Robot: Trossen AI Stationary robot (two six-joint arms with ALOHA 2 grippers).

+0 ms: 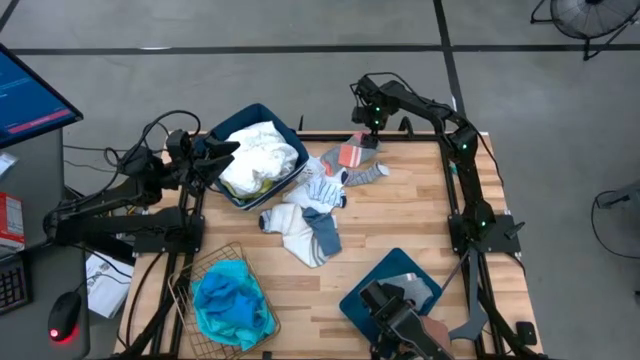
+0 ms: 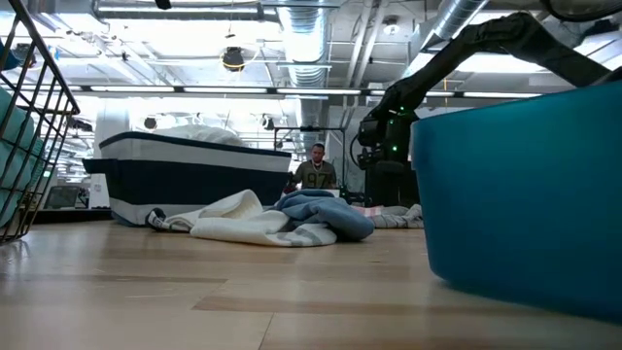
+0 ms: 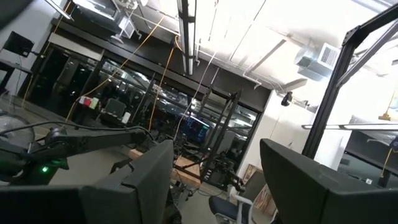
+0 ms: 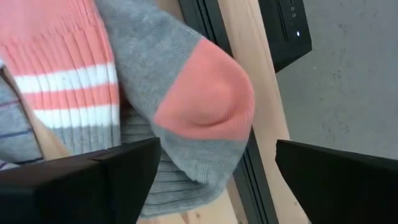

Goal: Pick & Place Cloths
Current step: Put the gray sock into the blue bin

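wooden table [image 1: 400, 220] under strewn cloths [image 1: 310, 225]; both arms' jaws spread, nothing held

Grey concrete floor [image 1: 250, 25] with dark seam lines across the top of the high view. Monitor with blue screen [image 1: 25, 95] upper left, mouse [image 1: 65, 318] with red light lower left, fan [image 1: 590, 15] upper right corner. Low view: exposed ducts [image 2: 311, 39] and strip lights overhead, a seated person [image 2: 317, 167] mid-frame behind the wood-plank tabletop [image 2: 194, 292].
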